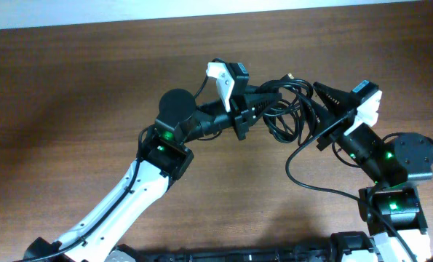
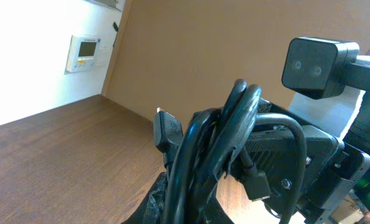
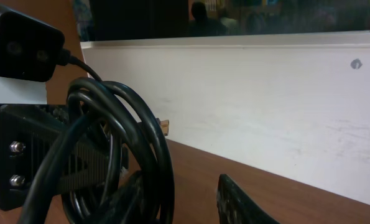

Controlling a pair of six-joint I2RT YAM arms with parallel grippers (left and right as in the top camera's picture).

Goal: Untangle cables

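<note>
Overhead, we are looking at the cables point(image 1: 285, 93), thin glossy black cords of round section. They are bunching into loose, overlapping loops between the two grippers, near the middle of the brown wood-grain table point(image 1: 92, 87). The left gripper point(image 1: 254, 110) is clamping the bundle on its left side, jaws pinched nearly together. From the left wrist we are seeing the cords rising out of that grip in smooth arcs, with a flat rectangular plug point(image 2: 167, 130) and a smaller angled plug point(image 2: 257, 183) sticking out among them. The right gripper point(image 1: 325, 94) is reaching into the loops from the right, its jaws standing part way apart. From the right wrist, one ribbed matte black finger point(image 3: 237, 202) is showing clear of the cords with bare table between, so nothing is being pinched there. Behind, a white wall panel point(image 2: 84, 53) with a small display is hanging, its writing too small for us to read.
</note>
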